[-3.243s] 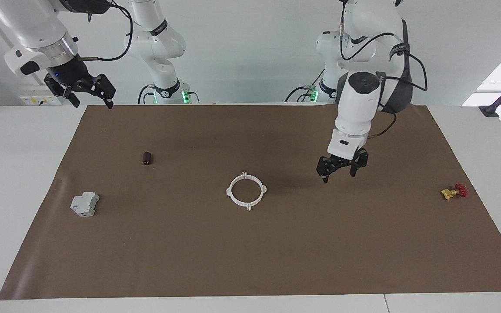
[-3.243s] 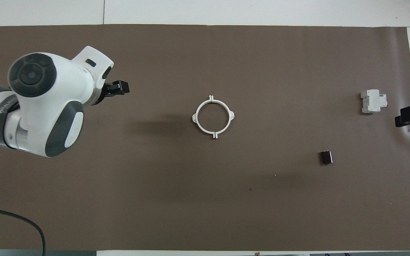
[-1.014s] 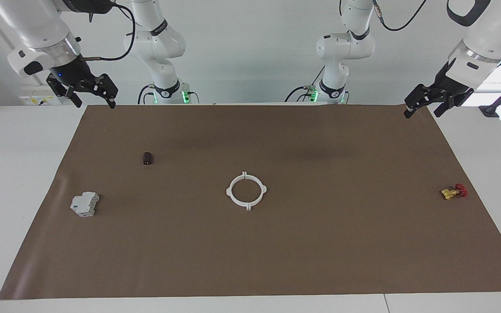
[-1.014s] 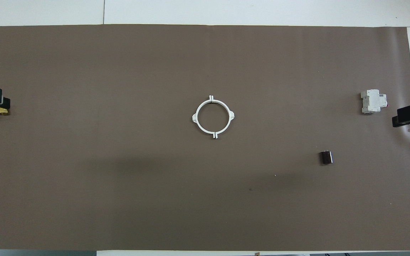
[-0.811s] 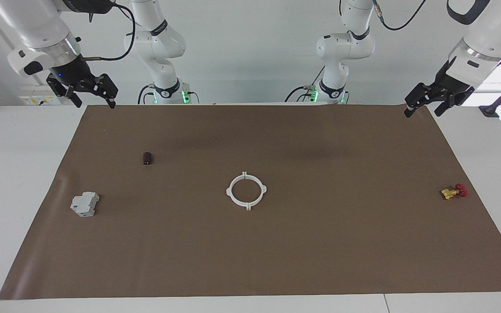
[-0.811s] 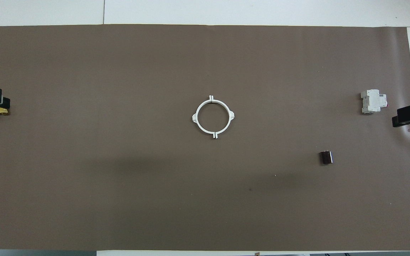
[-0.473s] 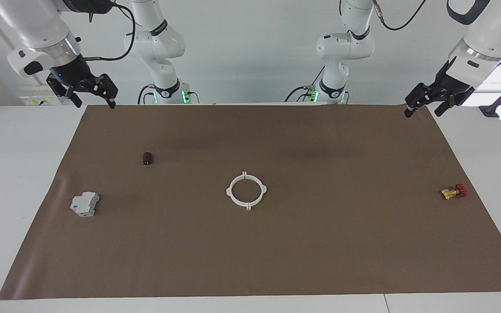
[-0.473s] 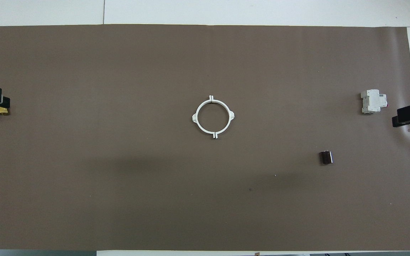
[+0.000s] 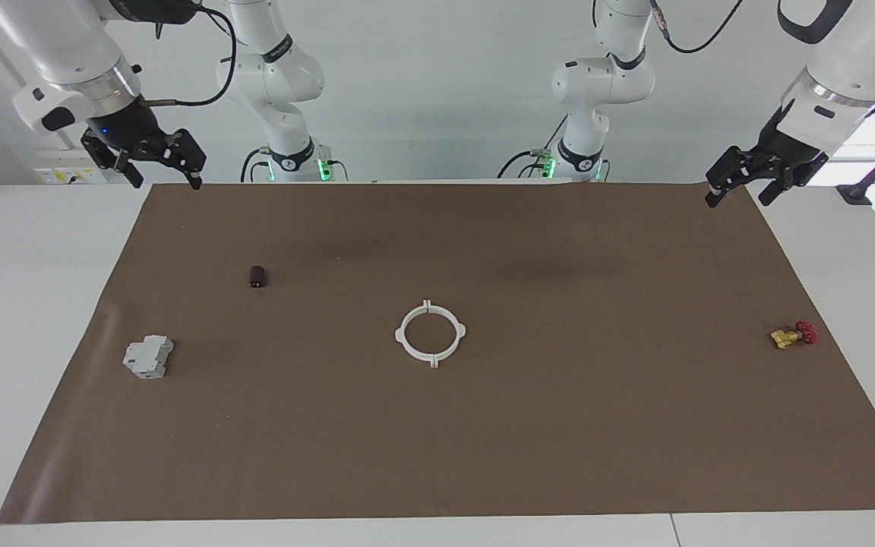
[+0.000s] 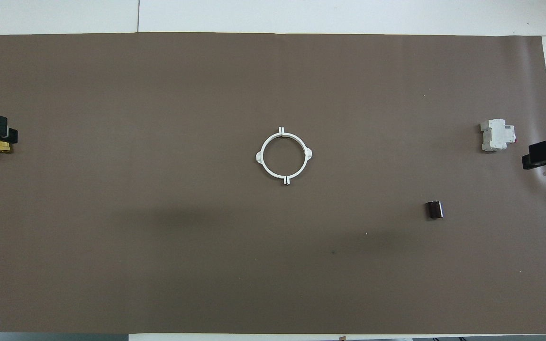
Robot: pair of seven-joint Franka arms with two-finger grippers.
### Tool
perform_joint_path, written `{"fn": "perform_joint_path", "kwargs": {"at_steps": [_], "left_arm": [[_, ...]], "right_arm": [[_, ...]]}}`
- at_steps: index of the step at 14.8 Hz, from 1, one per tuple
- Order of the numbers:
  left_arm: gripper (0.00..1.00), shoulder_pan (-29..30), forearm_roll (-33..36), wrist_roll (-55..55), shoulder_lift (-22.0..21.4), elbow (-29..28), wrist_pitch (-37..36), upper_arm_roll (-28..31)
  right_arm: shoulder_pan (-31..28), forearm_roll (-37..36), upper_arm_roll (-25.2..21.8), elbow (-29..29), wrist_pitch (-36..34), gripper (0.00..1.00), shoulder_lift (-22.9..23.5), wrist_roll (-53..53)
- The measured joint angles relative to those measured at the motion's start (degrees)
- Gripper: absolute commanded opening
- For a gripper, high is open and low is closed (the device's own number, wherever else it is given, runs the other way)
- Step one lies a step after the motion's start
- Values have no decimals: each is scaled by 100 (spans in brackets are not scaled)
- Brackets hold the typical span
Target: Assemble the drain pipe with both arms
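Both arms hang raised at the mat's corners — left gripper (image 9: 737, 184) and right gripper (image 9: 158, 166) spread empty; drain pipe (image 9: 431, 334) lies joined mid-mat.

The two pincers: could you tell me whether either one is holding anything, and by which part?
Nothing is held. The left pincer and right pincer hang open and empty, while the drain pipe lies on the mat.
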Motion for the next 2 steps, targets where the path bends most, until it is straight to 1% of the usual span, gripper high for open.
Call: {"fn": "perform_joint_path", "kwargs": {"at_steps": [2], "left_arm": [[100, 0, 3, 47, -13, -58, 0, 0]], "right_arm": [[0, 0, 0, 0, 0, 100, 0, 0]]}}
